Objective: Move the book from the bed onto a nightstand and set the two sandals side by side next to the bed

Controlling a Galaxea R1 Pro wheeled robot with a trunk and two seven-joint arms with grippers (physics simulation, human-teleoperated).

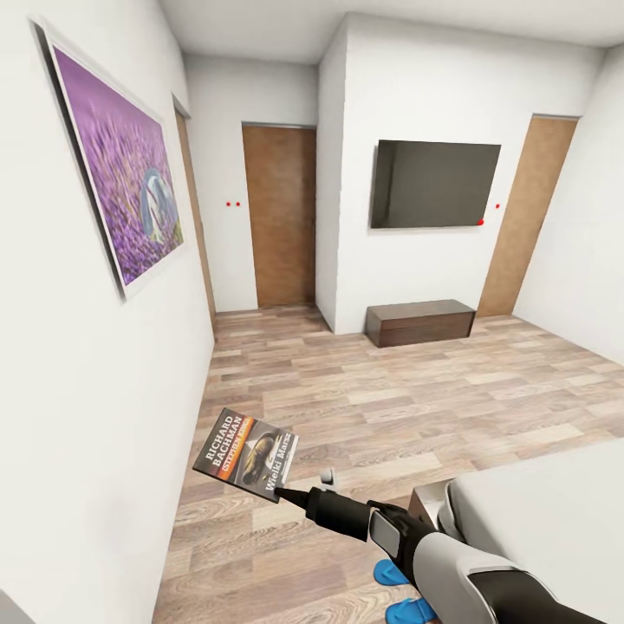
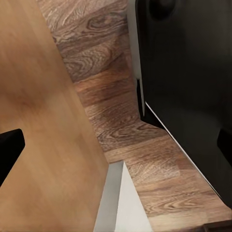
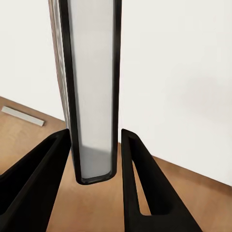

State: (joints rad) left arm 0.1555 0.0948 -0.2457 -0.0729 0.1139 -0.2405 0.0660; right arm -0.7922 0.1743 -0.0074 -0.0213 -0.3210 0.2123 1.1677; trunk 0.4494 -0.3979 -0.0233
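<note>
My right gripper (image 1: 290, 496) is shut on the book (image 1: 247, 452), a thin dark paperback with an orange band and white lettering, held in the air over the plank floor near the left wall. In the right wrist view the book's edge (image 3: 92, 87) stands upright between the two black fingers (image 3: 43, 169). Two blue sandals (image 1: 392, 573) (image 1: 412, 612) lie on the floor beside the bed (image 1: 555, 511), partly hidden under my right arm. My left gripper (image 2: 116, 145) is open, with nothing between its fingers. The nightstand is partly in view.
A white wall with a purple picture (image 1: 121, 165) runs close on the left. A long dark-brown low dresser (image 1: 420, 322) stands under a wall-mounted TV (image 1: 433, 184) at the far wall. Brown doors (image 1: 279, 217) (image 1: 527, 217) are at the back. Open plank floor (image 1: 390, 390) lies ahead.
</note>
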